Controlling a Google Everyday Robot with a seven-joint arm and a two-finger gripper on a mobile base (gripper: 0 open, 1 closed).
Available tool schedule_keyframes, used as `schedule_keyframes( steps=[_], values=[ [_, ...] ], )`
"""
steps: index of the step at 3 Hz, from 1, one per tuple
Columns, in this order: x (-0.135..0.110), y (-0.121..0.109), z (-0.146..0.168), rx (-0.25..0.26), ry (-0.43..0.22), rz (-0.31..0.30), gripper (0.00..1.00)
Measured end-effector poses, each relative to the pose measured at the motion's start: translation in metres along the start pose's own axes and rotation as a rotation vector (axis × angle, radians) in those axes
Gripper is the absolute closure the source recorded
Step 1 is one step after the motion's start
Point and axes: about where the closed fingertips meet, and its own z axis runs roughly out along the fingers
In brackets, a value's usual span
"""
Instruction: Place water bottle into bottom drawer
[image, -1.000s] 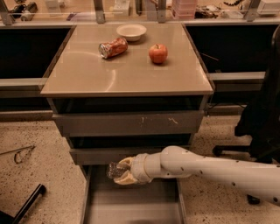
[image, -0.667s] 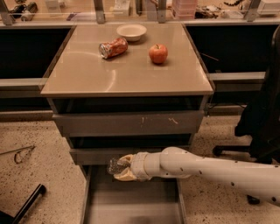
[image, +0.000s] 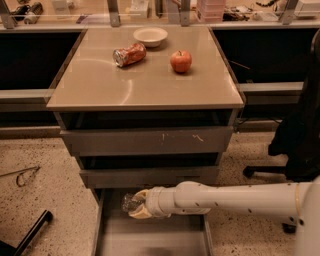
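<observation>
Lower centre of frame: gripper (image: 139, 205), clamped on the water bottle (image: 128, 202), cream fingers (image: 138, 213) wrapped round its right part. Bottle's long axis roughly level, running left-right across the frame; free crinkled end pointing left, other end hidden in the grip. Held over the back of the open bottom drawer (image: 150, 239), just below the middle drawer (image: 149, 177) front; contact with the drawer floor not discernible. White arm (image: 235, 199) reaching in from the right edge, nearly horizontal. Above: top drawer (image: 147, 142), then cabinet top (image: 100, 85) with crushed red can (image: 129, 54), apple (image: 180, 61), white bowl (image: 150, 36) at upper centre.
</observation>
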Motion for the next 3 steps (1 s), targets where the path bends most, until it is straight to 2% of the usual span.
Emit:
schedule_keyframes(
  steps=[1, 2, 3],
  values=[
    [0.06, 0.017, 0.075, 0.052, 0.095, 0.031, 1.0],
    [0.06, 0.017, 0.075, 0.052, 0.095, 0.031, 1.0],
    [0.086, 0.02, 0.101, 0.029, 0.124, 0.051, 1.0]
  ],
)
